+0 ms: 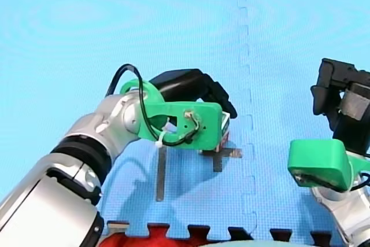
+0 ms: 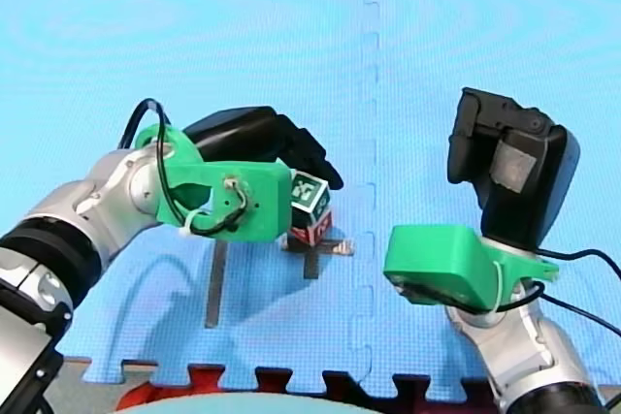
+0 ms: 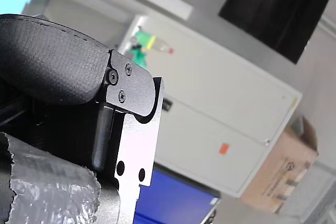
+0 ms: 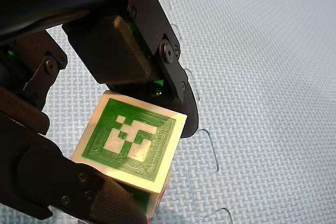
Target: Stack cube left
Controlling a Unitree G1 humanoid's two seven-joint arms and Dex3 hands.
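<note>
My left hand (image 2: 264, 139) has its fingers clamped around the green cube (image 2: 308, 189), directly over the red cube (image 2: 312, 231); my right hand (image 2: 509, 167), holding nothing, is raised well apart.

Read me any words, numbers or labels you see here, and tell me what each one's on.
No readable words or numbers.
Green cube, in the left hand: square green code pattern, no letters.
Red cube beneath it: markings too small to read.
Cardboard box: round mark, too blurred.
Right hand, at right, holds nothing.
</note>
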